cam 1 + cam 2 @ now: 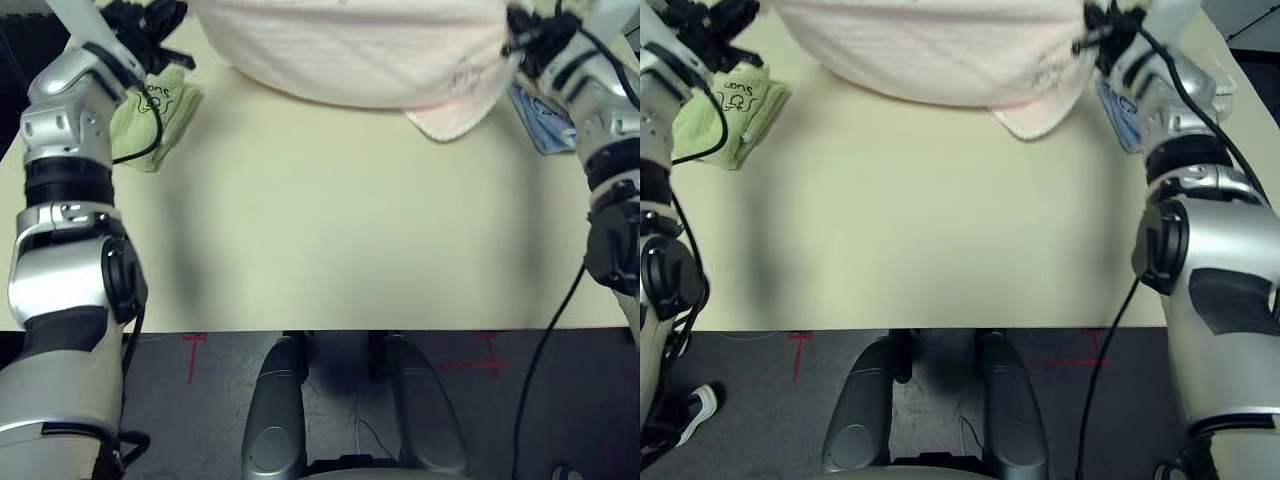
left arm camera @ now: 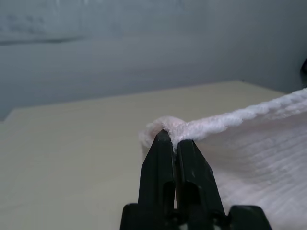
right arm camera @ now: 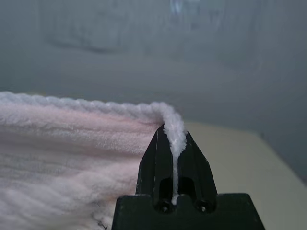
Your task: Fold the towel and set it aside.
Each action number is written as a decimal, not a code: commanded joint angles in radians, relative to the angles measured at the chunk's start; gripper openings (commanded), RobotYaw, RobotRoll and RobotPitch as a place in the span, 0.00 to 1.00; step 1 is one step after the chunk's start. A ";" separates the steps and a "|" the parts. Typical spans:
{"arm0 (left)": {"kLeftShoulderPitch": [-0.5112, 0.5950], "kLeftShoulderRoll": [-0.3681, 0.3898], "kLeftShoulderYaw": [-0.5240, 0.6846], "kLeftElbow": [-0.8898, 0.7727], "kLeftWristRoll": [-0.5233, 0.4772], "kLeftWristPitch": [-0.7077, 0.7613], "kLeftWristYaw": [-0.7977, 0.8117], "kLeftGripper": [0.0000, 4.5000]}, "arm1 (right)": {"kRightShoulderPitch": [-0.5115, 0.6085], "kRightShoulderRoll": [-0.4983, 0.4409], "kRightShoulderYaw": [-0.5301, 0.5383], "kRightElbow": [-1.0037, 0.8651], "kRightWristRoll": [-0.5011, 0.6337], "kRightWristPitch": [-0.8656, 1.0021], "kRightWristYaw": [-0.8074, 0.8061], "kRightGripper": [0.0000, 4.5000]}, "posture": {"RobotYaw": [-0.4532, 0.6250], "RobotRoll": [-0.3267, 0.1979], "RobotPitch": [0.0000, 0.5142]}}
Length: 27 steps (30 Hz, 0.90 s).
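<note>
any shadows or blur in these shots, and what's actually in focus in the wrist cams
Left eye view: the towel throws a soft, diffuse shadow onto the table beneath its hanging edge, with no glare. Left wrist view: the left gripper and pinched trim are sharp, the wall behind hazy. Right wrist view: the right gripper is crisp, the background blurred.

Place: a robot test lab, as judged from the setup.
Table (image 1: 330,250): plain cream top, with a green cloth and a blue one on it.
Floor (image 1: 560,420): dark, marked with red crosses (image 1: 193,352).
Cables (image 1: 545,360): black, seen loose along the arms.
Wall (image 2: 144,57): plain grey.
</note>
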 commanded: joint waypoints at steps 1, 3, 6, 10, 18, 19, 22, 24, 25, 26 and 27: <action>0.064 0.056 0.090 -0.041 -0.076 0.027 -0.052 0.01 | 0.055 -0.025 -0.112 0.006 0.129 0.009 0.207 0.00 | 0.47 0.62 0.60; 0.159 0.083 0.051 -0.136 -0.100 0.189 -0.165 0.01 | 0.101 -0.018 -0.104 -0.005 0.168 0.103 0.497 0.00 | 0.47 0.62 0.60; 0.405 0.217 -0.088 -0.400 -0.123 0.540 -0.364 0.01 | 0.195 -0.071 0.020 -0.014 0.068 0.134 0.746 0.00 | 0.47 0.62 0.61; 0.594 0.346 -0.144 -0.659 -0.206 0.838 -0.482 0.01 | 0.248 -0.115 0.083 -0.021 0.026 0.197 0.903 0.00 | 0.47 0.62 0.61; 0.609 0.400 -0.187 -0.740 -0.204 0.944 -0.554 0.01 | 0.320 -0.210 0.256 -0.030 -0.110 0.351 1.159 0.00 | 0.46 0.62 0.60; 0.604 0.400 -0.192 -0.731 -0.194 0.935 -0.555 0.01 | 0.324 -0.217 0.276 -0.032 -0.129 0.349 1.170 0.00 | 0.46 0.62 0.60; 0.594 0.399 -0.204 -0.707 -0.171 0.912 -0.558 0.01 | 0.343 -0.247 0.339 -0.030 -0.189 0.325 1.213 0.00 | 0.46 0.62 0.60; 0.594 0.407 -0.223 -0.687 -0.139 0.891 -0.559 0.01 | 0.355 -0.263 0.377 -0.031 -0.202 0.313 1.221 0.00 | 0.46 0.62 0.60; 0.602 0.418 -0.239 -0.683 -0.122 0.878 -0.574 0.01 | 0.363 -0.271 0.401 -0.034 -0.203 0.307 1.221 0.00 | 0.46 0.62 0.60; 0.612 0.431 -0.254 -0.680 -0.106 0.868 -0.590 0.01 | 0.372 -0.278 0.424 -0.037 -0.203 0.302 1.221 0.00 | 0.46 0.62 0.60; 0.626 0.447 -0.272 -0.679 -0.091 0.856 -0.615 0.01 | 0.379 -0.283 0.440 -0.039 -0.202 0.294 1.221 0.00 | 0.46 0.62 0.60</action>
